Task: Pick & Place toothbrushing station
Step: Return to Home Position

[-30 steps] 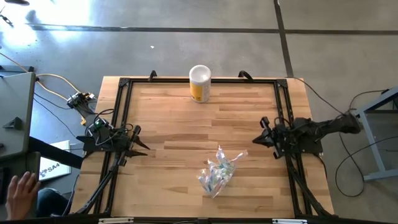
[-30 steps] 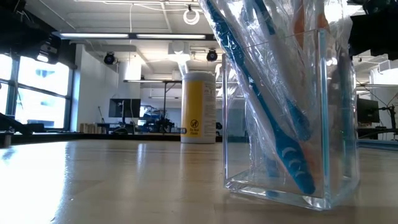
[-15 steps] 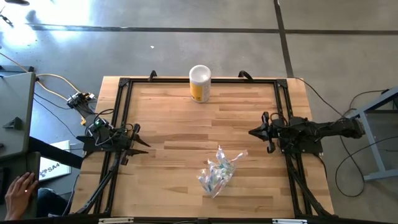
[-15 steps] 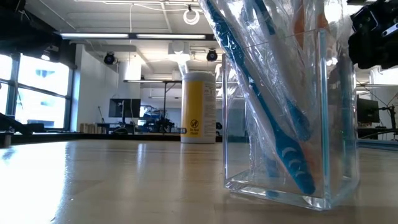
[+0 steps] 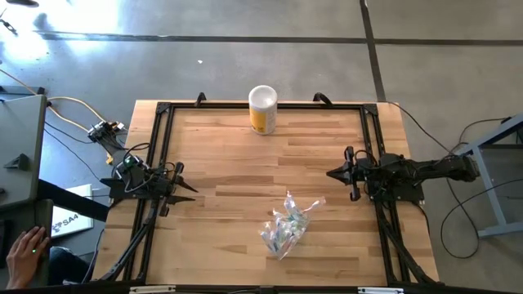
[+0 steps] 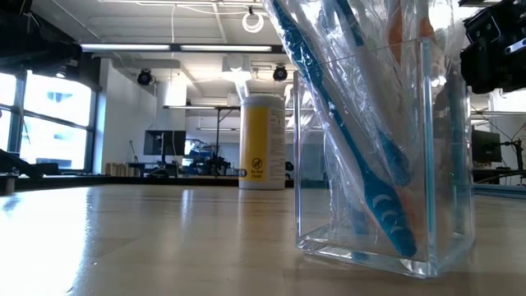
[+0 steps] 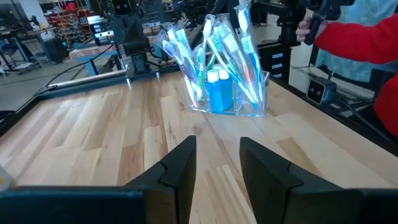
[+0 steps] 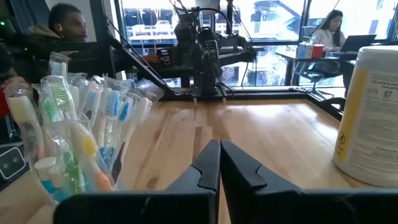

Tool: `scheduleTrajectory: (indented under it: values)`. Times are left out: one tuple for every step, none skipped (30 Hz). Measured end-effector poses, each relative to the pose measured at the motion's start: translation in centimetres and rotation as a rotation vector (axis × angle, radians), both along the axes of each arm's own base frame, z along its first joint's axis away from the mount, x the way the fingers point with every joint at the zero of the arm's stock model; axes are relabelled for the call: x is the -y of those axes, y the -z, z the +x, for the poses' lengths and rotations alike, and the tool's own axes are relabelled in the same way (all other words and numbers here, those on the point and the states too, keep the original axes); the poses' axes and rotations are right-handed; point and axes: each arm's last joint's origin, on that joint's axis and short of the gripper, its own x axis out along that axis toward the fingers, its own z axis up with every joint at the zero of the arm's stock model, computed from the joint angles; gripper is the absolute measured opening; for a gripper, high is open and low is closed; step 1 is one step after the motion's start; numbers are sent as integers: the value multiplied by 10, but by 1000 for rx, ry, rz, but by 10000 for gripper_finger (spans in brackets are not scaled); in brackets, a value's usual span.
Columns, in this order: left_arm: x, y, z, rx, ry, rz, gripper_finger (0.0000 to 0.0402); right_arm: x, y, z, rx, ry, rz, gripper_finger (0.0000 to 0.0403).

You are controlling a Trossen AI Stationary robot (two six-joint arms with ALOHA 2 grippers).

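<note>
— Principal item, and location?
— Clear organizer [image 5: 285, 231], upright on the wooden surface [image 5: 229, 155], toward the front edge, slightly right of centre. Very close to the low camera.

— Contents?
— Toothbrushes [image 8: 81, 130]: many, slim, with handles in blue, green, white and orange. Heads up, splayed outward, in crinkly clear wrap. Toothpaste tubes [image 7: 217, 93]: teal-blue, white caps uppermost, standing among the brushes. Exact count not legible.

— Left gripper?
— Left gripper [image 5: 186, 186]: at the left edge of the surface, pointed inward, well apart from the organizer. Jaws parted by a plain gap, holding nothing.

— Right gripper?
— Right gripper [image 5: 331, 174]: at the right edge, pointed inward, nearer the organizer but apart from it. Jaws drawn together to a thin slit, empty.

— Other entries?
— Yellow-and-white canister [image 5: 263, 109]: upright, middle of the far edge. Person's hand [image 5: 29, 249]: off the surface, beyond its front-left corner. Red sleeve [image 7: 367, 40]: to the right of the organizer in the left wrist view.
</note>
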Motion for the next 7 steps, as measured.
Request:
scheduleTrajectory:
  values:
    - [0, 0, 0, 0, 0, -1, 118, 0, 0, 0, 0, 0, 6, 3]
    - [0, 0, 0, -1, 0, 0, 118, 0, 0, 0, 0, -2, 7, 3]
    - [0, 0, 0, -1, 0, 0, 118, 0, 0, 0, -1, -3, 6, 3]
    - [0, 0, 0, -1, 0, -1, 118, 0, 0, 0, 0, -3, 6, 3]
    - [0, 0, 0, -1, 0, 0, 118, 0, 0, 0, 0, -3, 6, 3]
    - [0, 0, 0, -1, 0, 0, 118, 0, 0, 0, 0, -3, 6, 3]
    - [0, 0, 0, -1, 0, 0, 118, 0, 0, 0, -1, -3, 6, 3]
